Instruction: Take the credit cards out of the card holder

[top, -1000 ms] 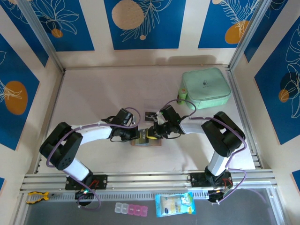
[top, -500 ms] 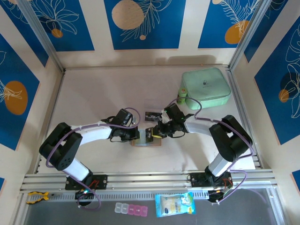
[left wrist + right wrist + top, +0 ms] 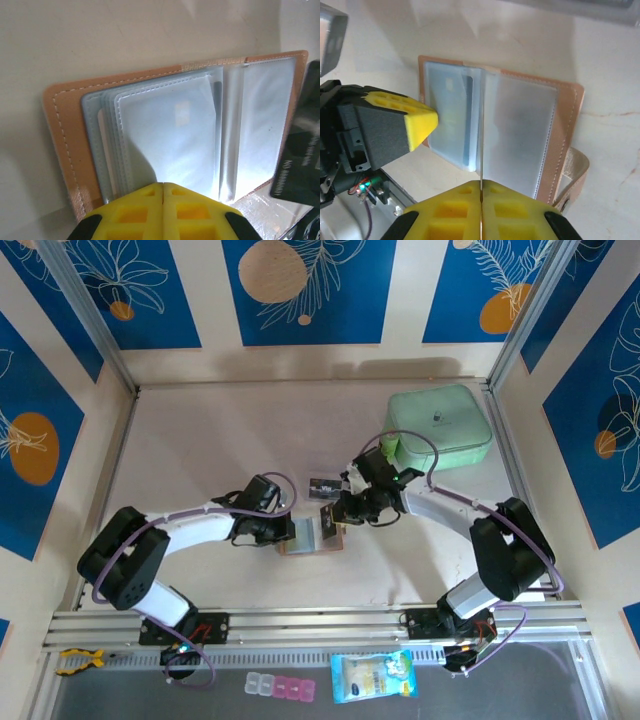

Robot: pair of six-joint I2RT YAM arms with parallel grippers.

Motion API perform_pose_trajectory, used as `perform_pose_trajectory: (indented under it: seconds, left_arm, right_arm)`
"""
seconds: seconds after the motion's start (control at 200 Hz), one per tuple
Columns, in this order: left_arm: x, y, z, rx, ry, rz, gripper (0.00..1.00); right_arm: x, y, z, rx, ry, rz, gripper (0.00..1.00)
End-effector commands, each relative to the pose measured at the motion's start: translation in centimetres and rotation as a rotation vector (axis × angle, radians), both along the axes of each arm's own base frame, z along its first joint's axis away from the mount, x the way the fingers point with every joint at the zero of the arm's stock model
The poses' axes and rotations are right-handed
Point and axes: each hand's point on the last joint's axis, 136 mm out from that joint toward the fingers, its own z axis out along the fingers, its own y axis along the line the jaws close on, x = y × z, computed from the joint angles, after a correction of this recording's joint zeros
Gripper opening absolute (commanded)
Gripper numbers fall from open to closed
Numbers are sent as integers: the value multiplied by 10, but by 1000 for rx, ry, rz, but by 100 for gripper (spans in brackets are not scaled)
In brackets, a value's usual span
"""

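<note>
Mid-pull on a card, I'd say: the right gripper (image 3: 481,186) is pinched shut on a black card (image 3: 299,150) over the right side of the open card holder (image 3: 520,125). The holder sits on the table (image 3: 200,440) toward the middle of its near edge, and the left gripper (image 3: 162,189), closed and empty, pins the left sleeves (image 3: 165,135). Next it needs to lift that card clear and set it by the loose card (image 3: 322,485) behind the holder

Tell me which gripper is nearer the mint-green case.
Right. The right gripper sits below-left of the mint-green case; the left gripper lies farther left, across the card holder.
</note>
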Motion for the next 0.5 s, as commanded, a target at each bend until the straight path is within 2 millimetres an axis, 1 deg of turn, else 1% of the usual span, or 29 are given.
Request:
perform_pose_trajectory:
  seconds: [0.0, 0.11, 0.235, 0.305, 0.38, 0.435, 0.495]
  left_arm:
    - [2, -1, 11, 1, -14, 4, 10]
    - [8, -1, 17, 12, -40, 2, 11]
    - [9, 9, 23, 68, -70, 0, 15]
    - [8, 15, 25, 89, -85, 7, 18]
    - [6, 20, 24, 101, -91, 13, 22]
    - [4, 23, 21, 109, -86, 17, 27]
    - [3, 23, 16, 110, -78, 21, 30]
  right_arm:
    - [-2, -13, 16, -72, -67, 90, 8]
    - [8, -20, 22, -144, -156, 183, 8]
    - [12, -16, 32, -131, -237, 354, 9]
    - [16, -15, 34, -152, -304, 454, 7]
    - [27, -20, 34, -222, -384, 532, 5]
    - [35, -23, 36, -264, -435, 588, 3]
    - [42, -25, 37, -297, -482, 656, 2]
